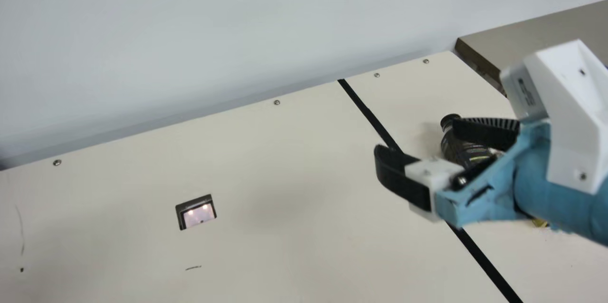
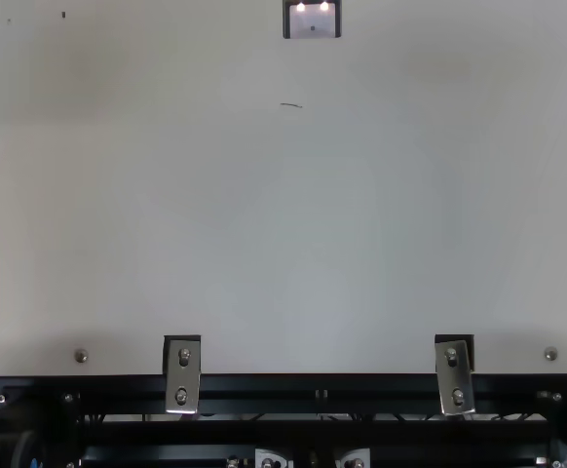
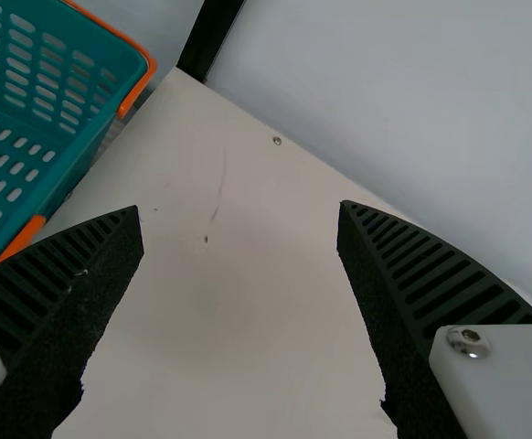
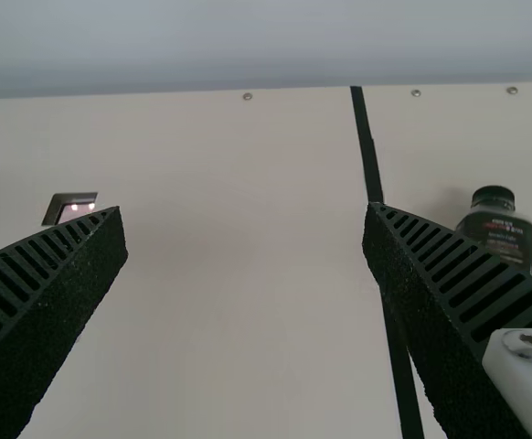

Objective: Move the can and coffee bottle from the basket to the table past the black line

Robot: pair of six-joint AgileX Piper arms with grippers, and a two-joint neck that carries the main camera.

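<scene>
the coffee bottle (image 4: 497, 234) stands upright on the table (image 1: 285, 189), past the black line (image 1: 369, 115). if the right gripper (image 4: 246, 215) dips or swings that way, i'd expect one of its ribbed fingers to clip the bottle and tip it. that gripper is spread wide with nothing between its fingers. under the right arm (image 1: 539, 186) peeks a yellow-gold scrap (image 1: 539, 222); it may be the can, and a careless drop of the arm could knock it, but too little is visible to be sure. the arm and fingers also cover much of the bottle in the main view.

farther out, the left gripper (image 3: 239, 213) is wide open too, holding nothing, near the teal basket (image 3: 97, 128). the basket is cut off, so i can't tell all it holds. going in blind there, a finger might catch its rim.
</scene>
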